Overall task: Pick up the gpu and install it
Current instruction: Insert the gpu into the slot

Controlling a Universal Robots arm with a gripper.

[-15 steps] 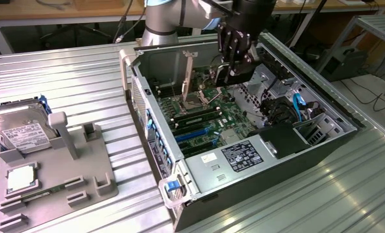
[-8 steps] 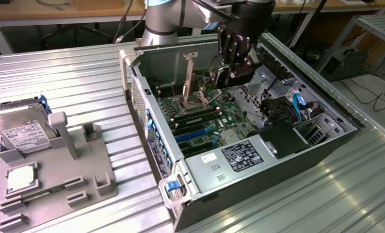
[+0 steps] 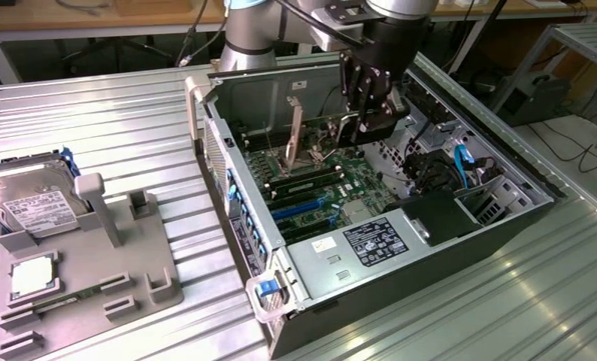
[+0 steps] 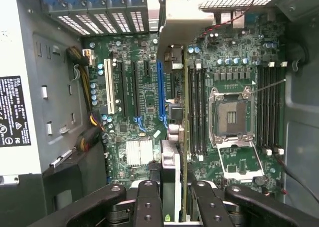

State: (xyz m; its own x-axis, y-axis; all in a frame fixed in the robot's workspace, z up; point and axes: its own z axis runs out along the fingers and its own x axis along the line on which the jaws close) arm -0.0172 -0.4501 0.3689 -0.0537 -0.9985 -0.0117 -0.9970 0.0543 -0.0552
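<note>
My gripper (image 3: pixel 365 129) hangs inside the open computer case (image 3: pixel 499 226), shut on the gpu (image 3: pixel 295 131). The card stands on edge above the motherboard (image 3: pixel 354 184), its long metal bracket toward the case's rear wall. In the wrist view the gpu (image 4: pixel 172 159) runs edge-on between my two black fingers (image 4: pixel 148 203), its bracket at the far end by the rear slot openings. It hovers over the motherboard (image 4: pixel 144 102) beside the long blue slot (image 4: pixel 160 90); whether it touches the slot I cannot tell.
A grey fixture tray (image 3: pixel 128 263) at the exterior view's left carries a silver hard drive (image 3: pixel 33 199) and a square CPU chip (image 3: pixel 33 277). Inside the case are the power supply (image 3: pixel 369 241), an open CPU socket (image 4: pixel 232 117), memory slots (image 4: pixel 197 107) and loose cables (image 3: pixel 464 165).
</note>
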